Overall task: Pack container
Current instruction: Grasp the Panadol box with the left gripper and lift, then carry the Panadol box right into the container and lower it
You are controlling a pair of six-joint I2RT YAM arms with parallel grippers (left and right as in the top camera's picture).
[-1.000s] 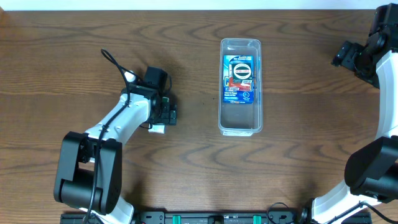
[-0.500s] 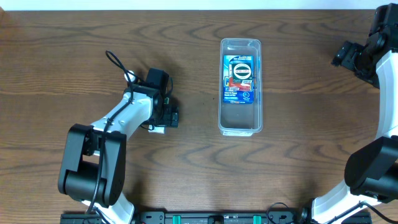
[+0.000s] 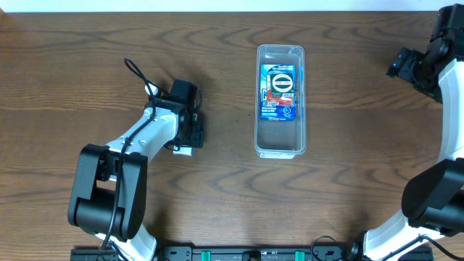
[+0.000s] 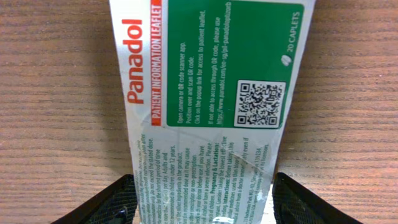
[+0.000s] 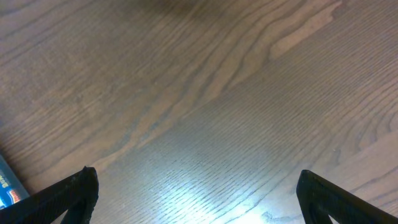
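Overhead: the left gripper [image 3: 191, 136] is low over the wooden table [image 3: 87, 65], with a white corner of the Panadol box [image 3: 183, 151] showing just beneath it.
Left wrist: the box fills the space between the two black fingers [image 4: 109, 202]. It is printed side up (red "Panadol" lettering, a green panel with a QR code, "20 caplets").
Left grip: the jaws are closed to the width of the box, and each fingertip meets one of its long edges. Only the near end of the box is between them. The rest extends forward past the tips.
Box and table: shadow falls along both sides of the box. I cannot tell whether it rests on the wood or is raised off it.
Container [image 3: 280, 142]: it lies well apart from the left gripper, on that gripper's right side, between the two arms. It is a clear bin lying lengthwise.
Inside the container: a blue printed pack [image 3: 280, 90] lies flat in the far half. The near half shows bare plastic.
Right gripper [image 3: 406, 64]: it is well apart from the container, on the bin's far right.
Right wrist: the fingers are spread wide at the lower corners of the view. There is only wood grain between them, and they hold and touch nothing.
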